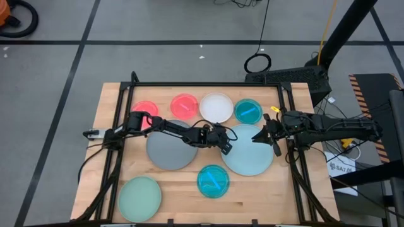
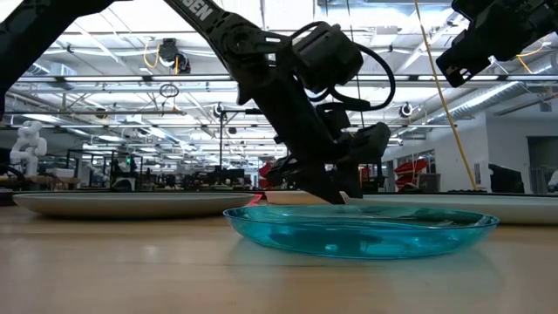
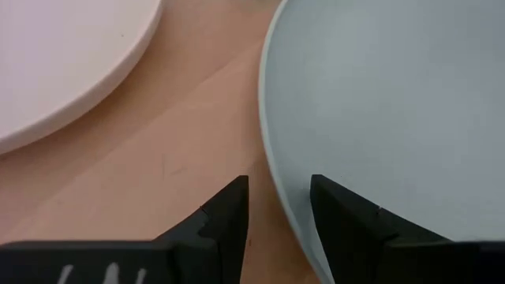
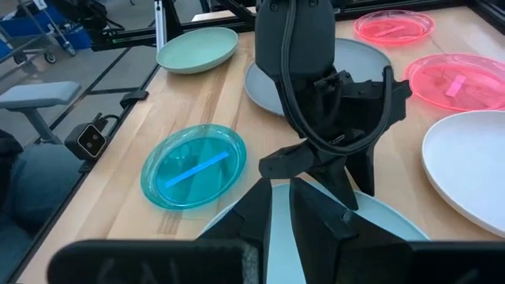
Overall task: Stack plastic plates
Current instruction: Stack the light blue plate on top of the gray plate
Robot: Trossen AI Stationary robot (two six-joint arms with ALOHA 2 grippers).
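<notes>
- Left tool (image 1: 225,146) at bench (image 1: 107,157) centre, down at the near-left rim of pale blue plate (image 1: 248,151); fingers (image 3: 225,217) part open, straddling that rim w/ a narrow gap — one over wood, one over plate; can't tell if pinching yet.
- Right tool (image 1: 260,137) over far-right rim of same pale blue plate, raised off bench in low view; fingers (image 4: 316,209) nearly together, slim gap, nothing held.
- Grey plate (image 1: 170,148) just left of pale blue one, under left arm, flat on bench.
- Pale green plate (image 1: 139,197) at near-left corner, well apart from both tools.
- Teal plate (image 1: 213,180) near edge, centre, just below left tool; closest in low view.
- Far row, L to R: pink-red plate (image 1: 145,112), second pink-red plate (image 1: 184,105), white plate (image 1: 216,107), second teal plate (image 1: 248,111).
- White plate edge in left wrist view, across a strip of bare wood from pale blue rim.
- All plates lie single, none stacked.
</notes>
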